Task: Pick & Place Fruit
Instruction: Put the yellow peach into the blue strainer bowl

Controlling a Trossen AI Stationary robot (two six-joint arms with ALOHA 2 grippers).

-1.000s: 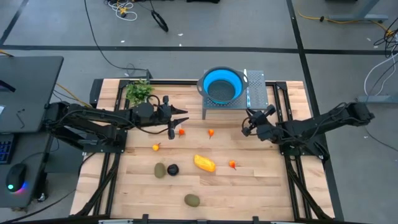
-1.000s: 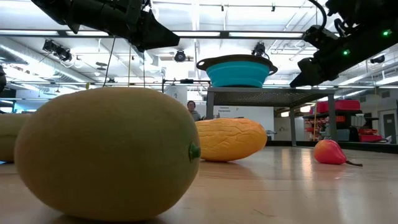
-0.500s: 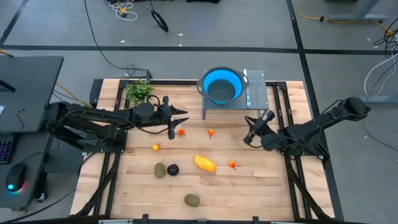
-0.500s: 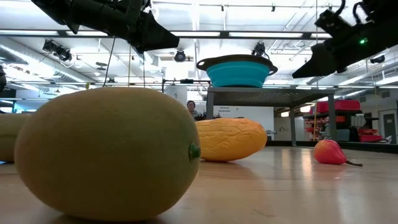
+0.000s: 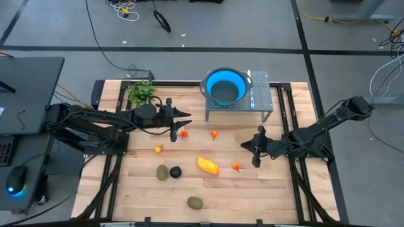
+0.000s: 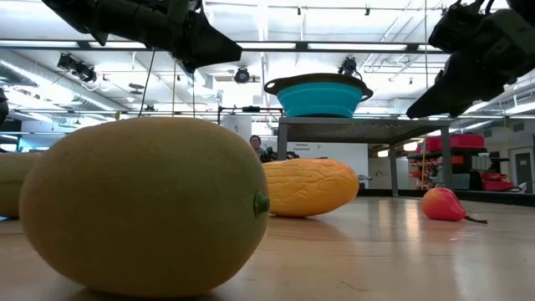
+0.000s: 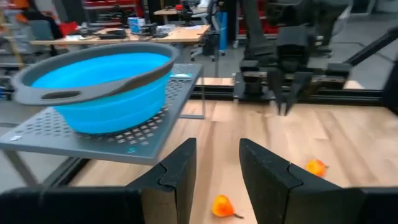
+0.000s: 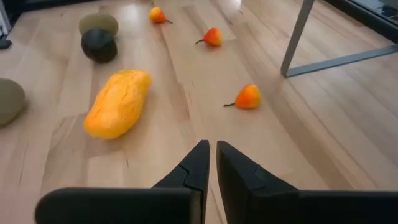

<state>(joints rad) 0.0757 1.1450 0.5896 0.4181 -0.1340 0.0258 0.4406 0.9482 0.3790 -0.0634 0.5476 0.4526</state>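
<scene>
The right gripper's [image 8: 210, 163] fingers [image 8: 193, 165] were pressed nearly together, holding nothing, their tips pointing down toward bare wood on the desk [image 5: 278, 183]. In the high view this right gripper [image 5: 256, 149] hung above the desk's right half, just beside one small orange-red fruit [image 5: 236, 167] and not touching it. The long yellow-orange fruit [image 5: 207, 165] lay a little farther toward the middle; the right wrist view showed it [image 8: 118, 102] on its side, with another small orange-red piece [image 8: 247, 97] near a leg of the grey stand [image 5: 260, 101].

The left gripper's [image 7: 217, 171] fingers [image 7: 184, 167] stood apart with a clear gap and nothing between them. In the high view the left gripper [image 5: 177, 120] hovered over the desk's left-centre, just above a small orange-red fruit [image 5: 184, 133]. Another tiny one [image 5: 214, 134] lay near the stand's front, and one more [image 5: 158, 149] sat lower left.

Toward the front of the desk, an olive-green oval [image 5: 163, 172] touched or nearly touched the blackish round fruit [image 5: 175, 171]. The second olive-green oval [image 5: 195, 202] lay apart at the front edge, filling the low view [image 6: 142, 205].

The blue bowl [image 5: 225, 86] sat on the perforated grey stand at the back, and a leafy sprig [image 5: 141, 92] lay at the back left corner.
</scene>
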